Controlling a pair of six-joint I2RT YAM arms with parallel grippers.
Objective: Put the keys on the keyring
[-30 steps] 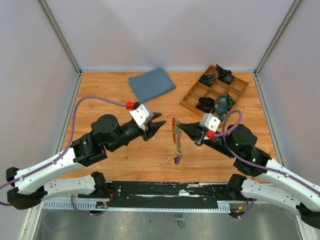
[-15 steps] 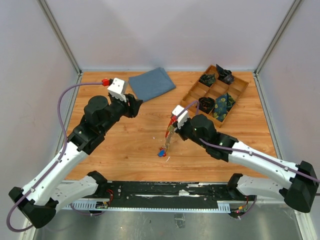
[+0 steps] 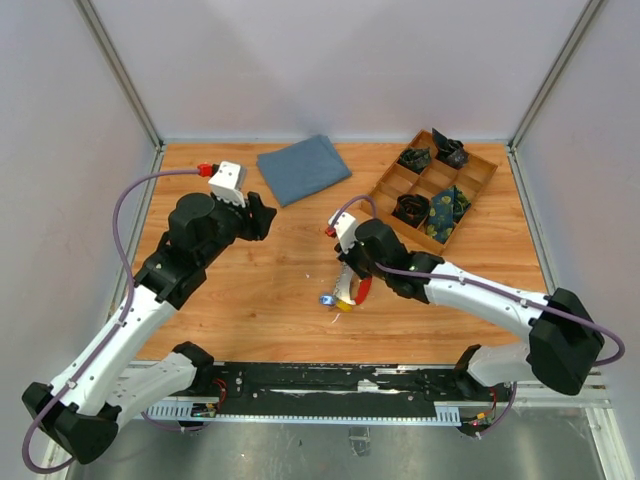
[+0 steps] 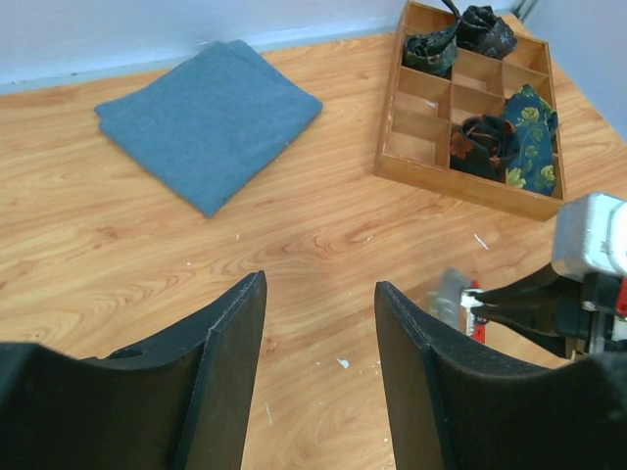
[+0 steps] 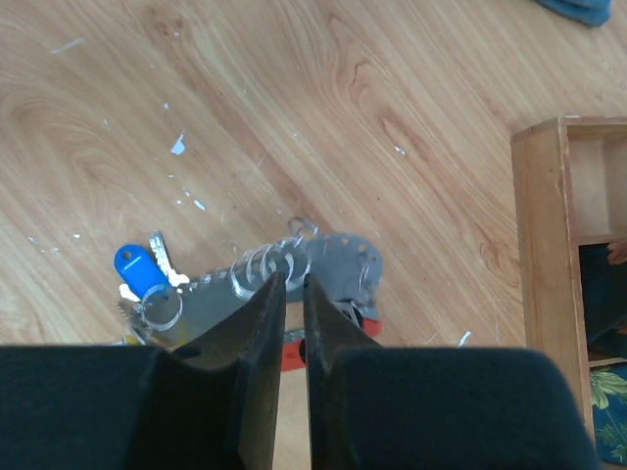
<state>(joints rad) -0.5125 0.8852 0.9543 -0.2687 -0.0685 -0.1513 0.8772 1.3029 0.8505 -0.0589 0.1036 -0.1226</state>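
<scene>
Wooden table (image 3: 250,300), keys (image 3: 331,299) and keyring (image 3: 366,290) now lowered onto it, right gripper (image 5: 292,279) jaws barely parted, left gripper (image 4: 318,284) drawn back, jaws spread.

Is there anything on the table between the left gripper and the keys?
Nothing visible: only bare table lies between the open left gripper and the keys. The right gripper hangs over the far end of the red keyring, beside the keys, so it crowds any approach from above.
</scene>
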